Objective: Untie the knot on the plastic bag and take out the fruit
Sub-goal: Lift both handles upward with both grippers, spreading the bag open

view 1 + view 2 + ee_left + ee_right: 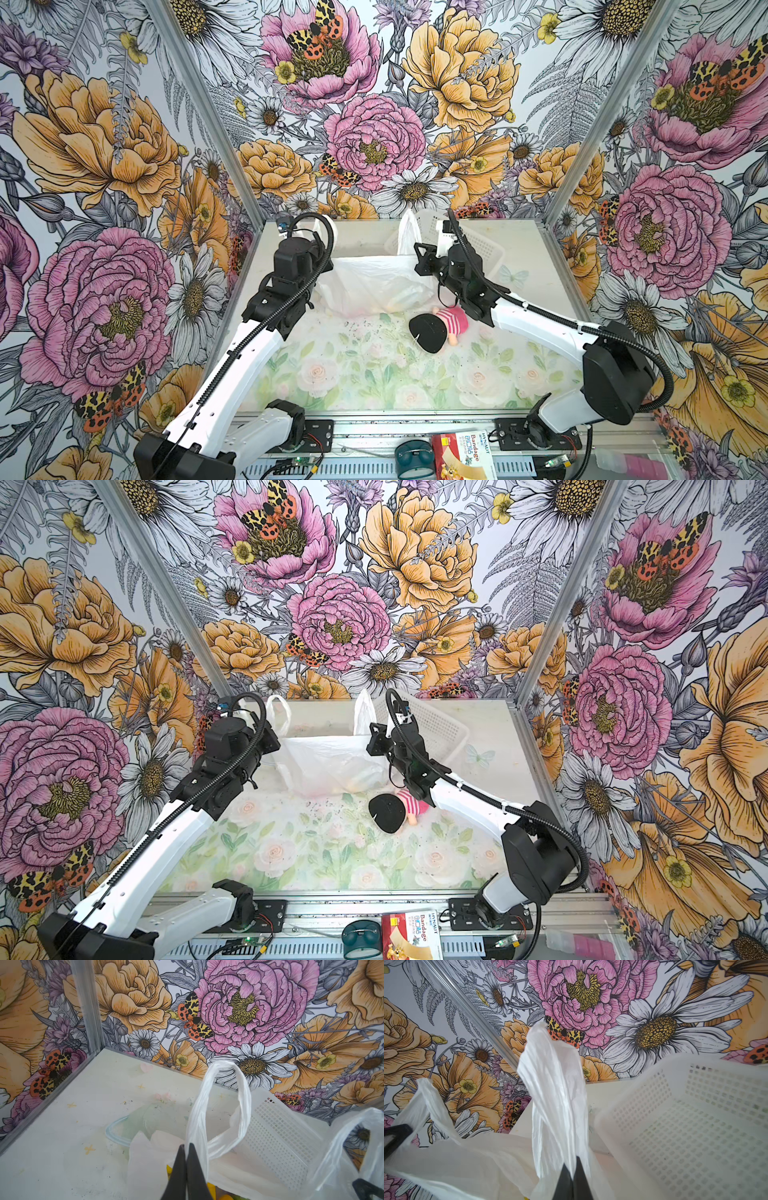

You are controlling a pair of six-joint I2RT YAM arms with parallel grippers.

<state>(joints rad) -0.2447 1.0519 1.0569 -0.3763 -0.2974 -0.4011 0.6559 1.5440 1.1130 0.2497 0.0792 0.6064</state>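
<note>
Beside the perforated basket, crinkly translucent plastic bag, handles clamped in left claw and right claw.

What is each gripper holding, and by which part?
Both hold the thin translucent white plastic bag: the left gripper pinches the base of one loop handle, the right gripper the base of the other handle.

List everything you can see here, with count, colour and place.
plastic bag: one, translucent white, far middle of table
fruit: count unclear, yellow showing, inside the bag
basket: one, white perforated, far right, tilted
doll: one, pink-striped with black hair, lying in front of bag
Bandage box: one, red and white, front rail
table: one, pale floral print
left gripper: one, black, shut on a bag handle
right gripper: one, black, shut on the other handle
</note>
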